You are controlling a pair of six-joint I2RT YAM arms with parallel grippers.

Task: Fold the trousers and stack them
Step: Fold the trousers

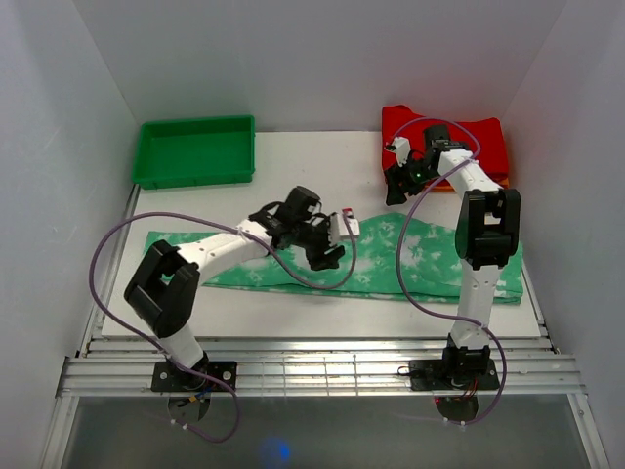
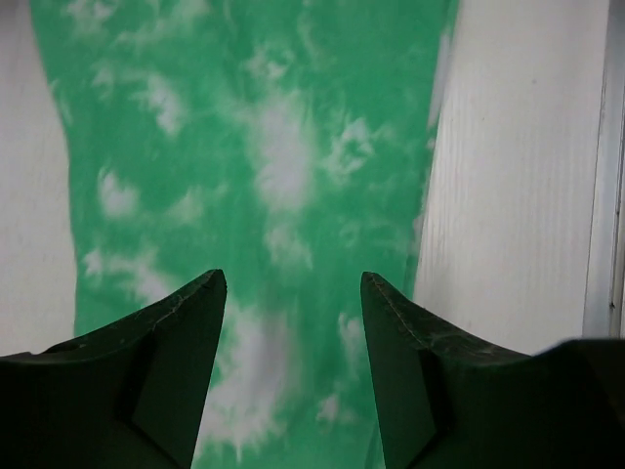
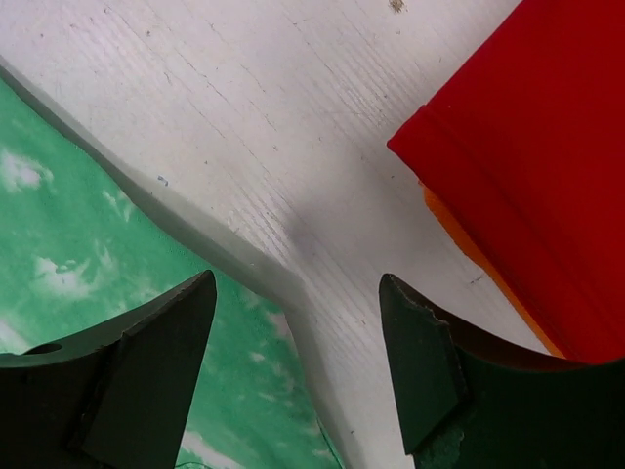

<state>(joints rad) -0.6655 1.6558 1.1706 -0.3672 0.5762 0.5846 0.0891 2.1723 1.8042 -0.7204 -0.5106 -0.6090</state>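
trousers [image 1: 439,262]: I see them lying flat.
left gripper [image 2: 293,285]: over the trousers, jaws apart, empty.
right gripper [image 3: 298,285]: above the trousers' far edge, jaws apart, empty.

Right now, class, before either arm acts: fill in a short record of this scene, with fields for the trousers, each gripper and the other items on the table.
trousers: mint green tie-dye, stretched out flat along the near side of the table
left gripper: open, holding nothing, over the trousers
right gripper: open, holding nothing, over bare table between trousers and red garment
red garment: folded, far right corner, lying on an orange garment
green tray: far left corner
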